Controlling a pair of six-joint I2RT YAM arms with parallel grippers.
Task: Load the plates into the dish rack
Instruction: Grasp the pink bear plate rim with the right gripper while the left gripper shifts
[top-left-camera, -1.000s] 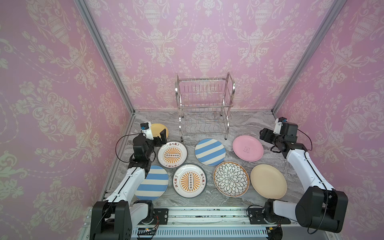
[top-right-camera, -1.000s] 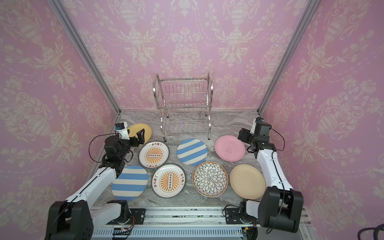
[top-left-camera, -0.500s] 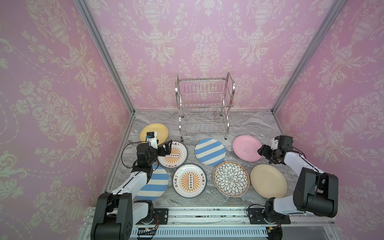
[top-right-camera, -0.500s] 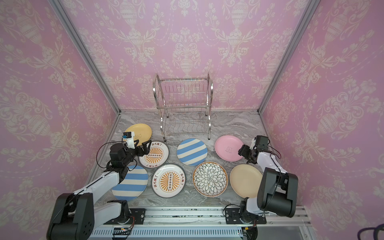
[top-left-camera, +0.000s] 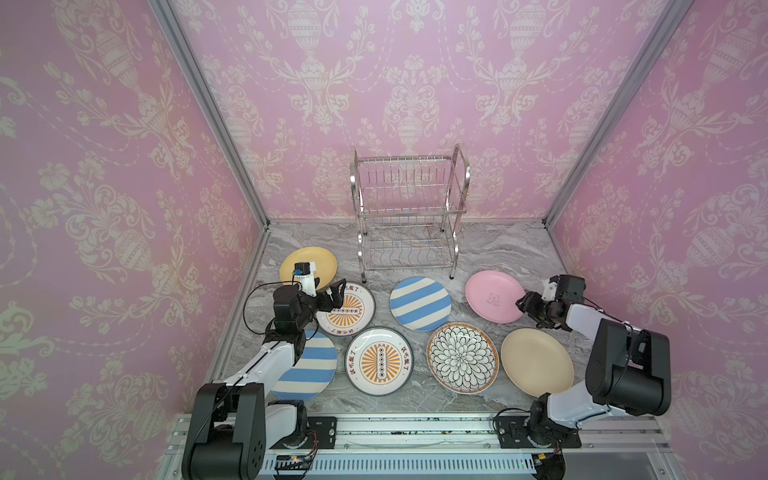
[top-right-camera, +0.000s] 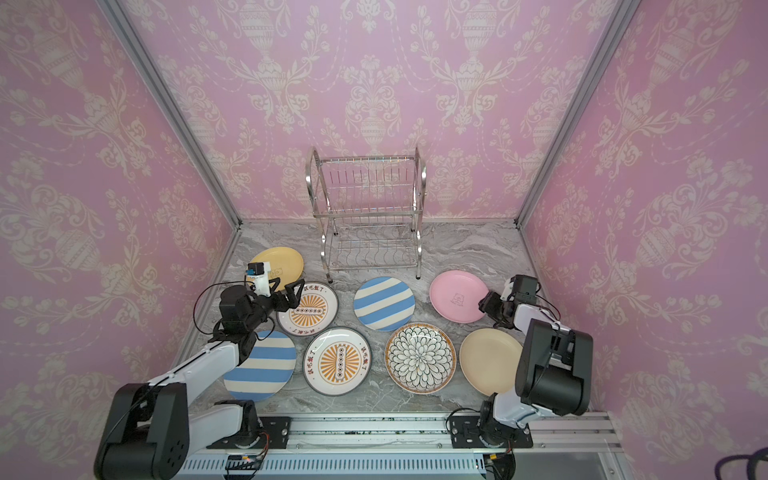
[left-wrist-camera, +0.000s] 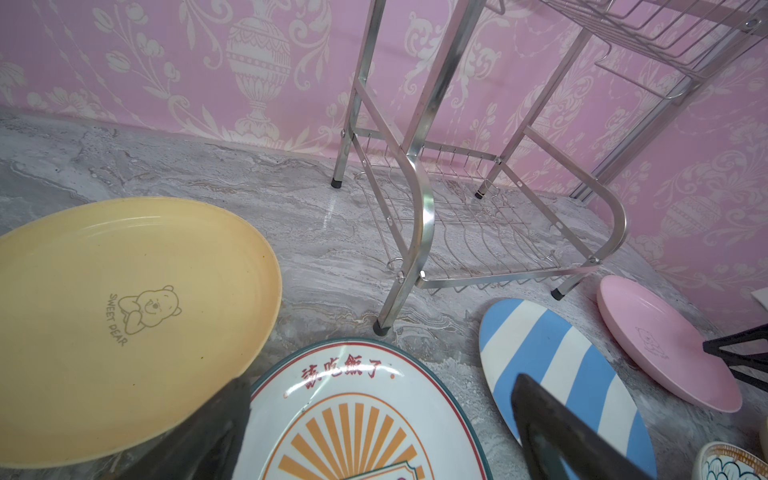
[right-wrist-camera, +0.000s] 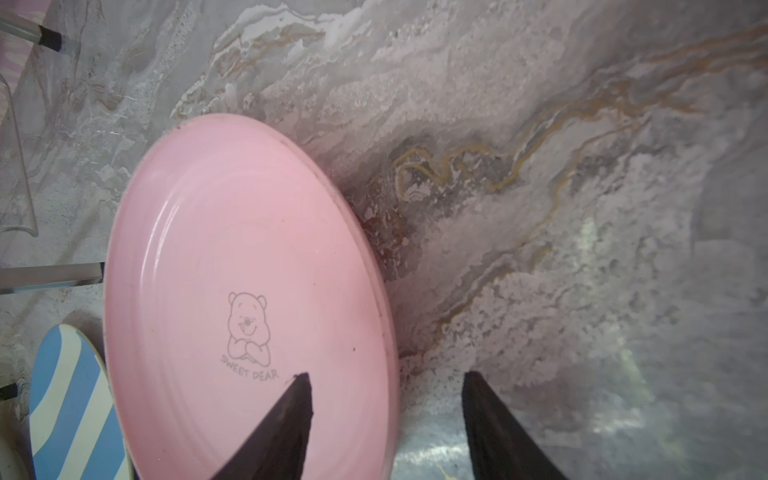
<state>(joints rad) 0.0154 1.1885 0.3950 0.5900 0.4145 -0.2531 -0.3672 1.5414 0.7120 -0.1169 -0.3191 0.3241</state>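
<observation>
My right hand (right-wrist-camera: 386, 376) is partly open. One finger hangs over the pink plate (right-wrist-camera: 232, 257) and the other sits outside it, over the counter (right-wrist-camera: 582, 208). The plate's edge lies in the gap between them. I see no finger pressing on it, so nothing is held yet. I put the hand this way because the plate lies flat, and I think the edge is the only part I can pinch.

The pink plate is on the counter in front of the dish rack (top-left-camera: 409, 216), off to the rack's right side, a little way from its right front foot.

My left hand (top-left-camera: 336, 294) is wide open and empty. It hangs over a sunburst plate (top-left-camera: 347, 309) that lies in front of the rack, near its left front foot. I think it waits there, ready for its own pick, well apart from the right hand.

The yellow plate (top-left-camera: 307, 264) lies left of the rack. The other plates lie flat in front of the rack too, side by side, so each edge can be reached.

Both shelves of the rack hold no plates. The slots look made for plates standing on edge, so I think the pink plate must be tipped up before it goes in.
</observation>
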